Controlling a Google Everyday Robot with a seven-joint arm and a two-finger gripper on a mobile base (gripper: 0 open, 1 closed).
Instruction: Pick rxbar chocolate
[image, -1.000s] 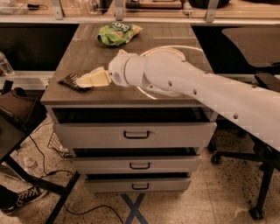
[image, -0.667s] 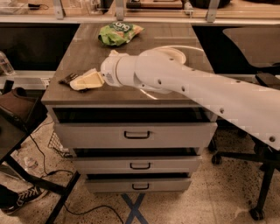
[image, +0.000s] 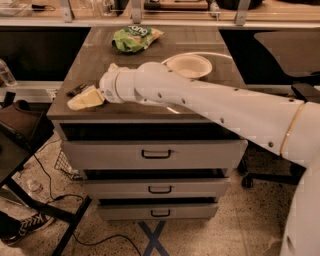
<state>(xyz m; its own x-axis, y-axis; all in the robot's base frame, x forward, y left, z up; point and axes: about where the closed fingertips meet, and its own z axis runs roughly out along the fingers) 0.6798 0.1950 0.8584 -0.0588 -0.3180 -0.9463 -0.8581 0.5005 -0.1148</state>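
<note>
While reaching across the top of the drawer cabinet (image: 95, 60), brings the gripper (image: 86, 98) further left than a second ago, out toward the front left corner. Puts it now just beside the rxbar chocolate (image: 77, 90), overlapping the bar's near edge in this view; a second ago, sat further to the right, already overlapping the bar's right end. Cannot tell whether touching the wrapper or hovering over it. Cannot tell either whether spread, pressed together or already pinching: reads only as one pale wedge.

Leaves the bar flat and dark near the left edge of the top, apparently unmoved. Leaves the green snack bag (image: 136, 38) at the back and the white bowl (image: 189, 65) to the right, both well apart from the bar.

Suggests an approach nearly over and a grasp not yet made. Calls next for straddling the thin bar and closing on it. Risks nudging it off the left rim, so close by, or scraping the wood instead of catching so flat a wrapper.
</note>
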